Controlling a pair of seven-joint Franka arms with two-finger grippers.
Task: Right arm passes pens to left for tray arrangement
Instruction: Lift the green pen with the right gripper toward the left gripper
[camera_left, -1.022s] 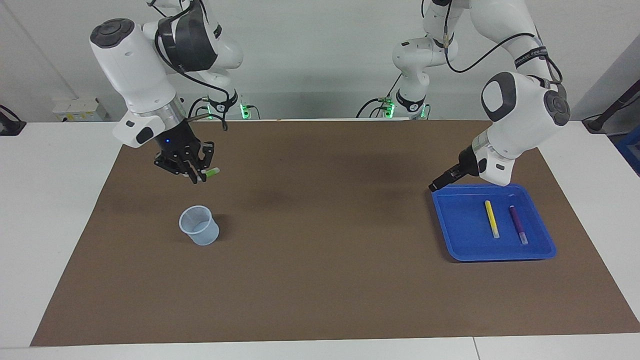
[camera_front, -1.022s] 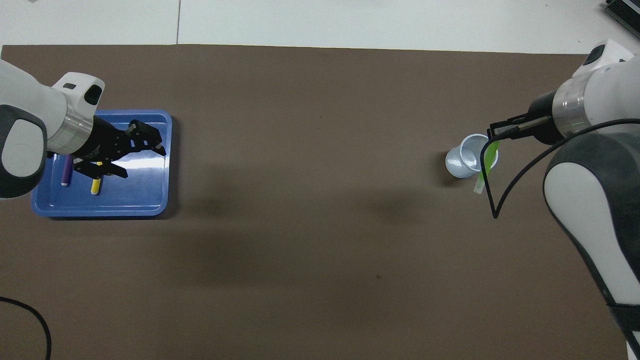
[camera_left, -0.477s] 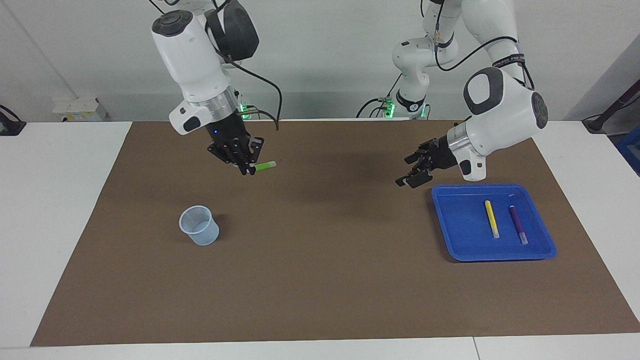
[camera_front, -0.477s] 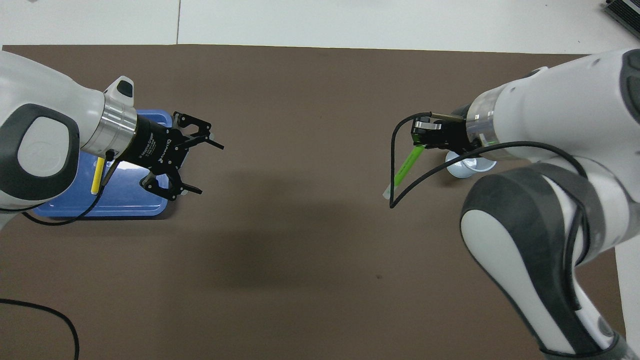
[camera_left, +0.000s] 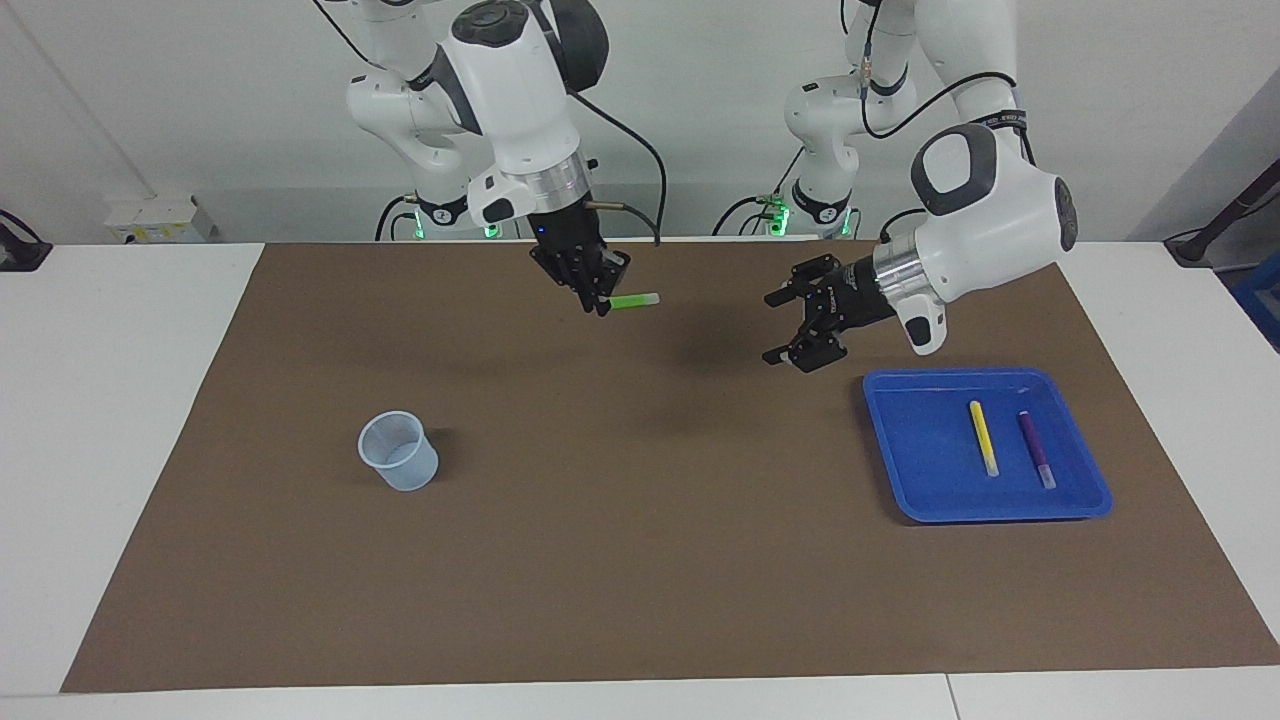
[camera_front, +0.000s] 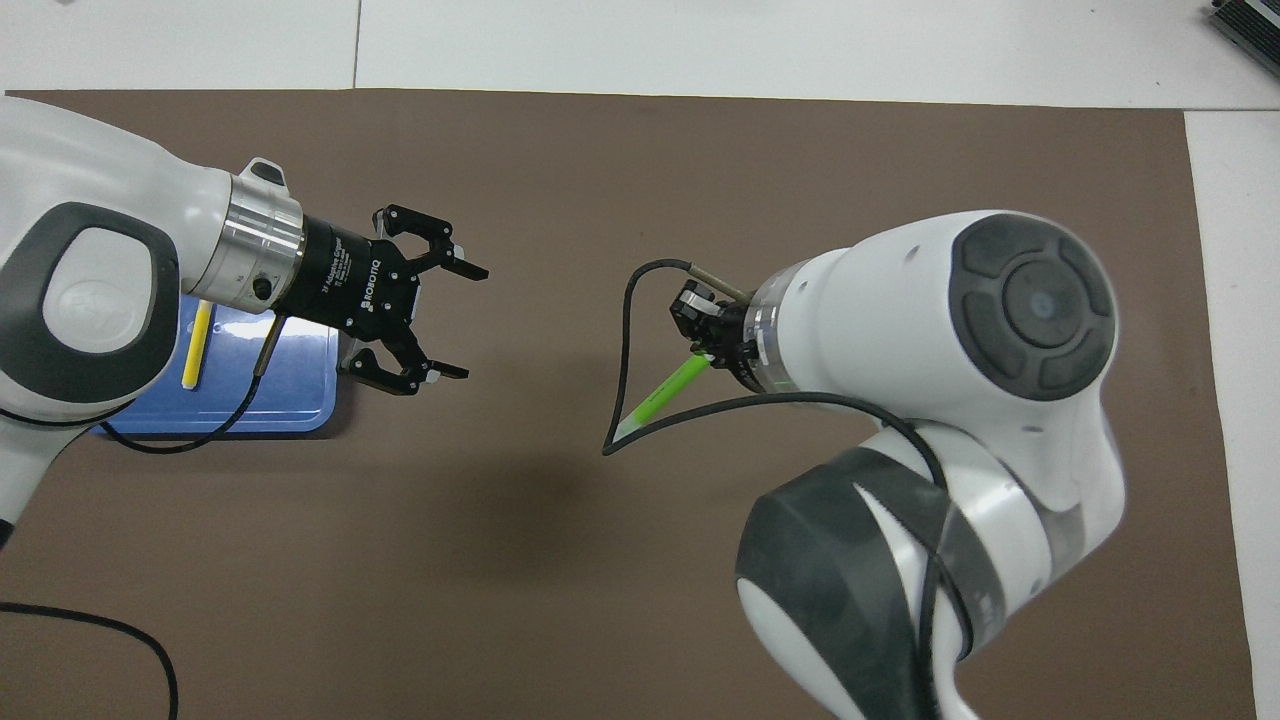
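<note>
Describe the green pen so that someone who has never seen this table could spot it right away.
Start at the brown mat and look above its middle. There the right gripper is shut on the green pen, held level in the air. The yellow pen and purple pen lie in the blue tray.

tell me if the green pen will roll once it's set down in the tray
Probably: the green pen looks slim and round, so it may roll on the tray floor. The raised rim should stop it. It juts stiffly from the right end effector, so likely rigid.

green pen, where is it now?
The green pen is held in the shut right gripper in the air over the mat's middle, whitish tip toward the open left gripper; not in the tray.
</note>
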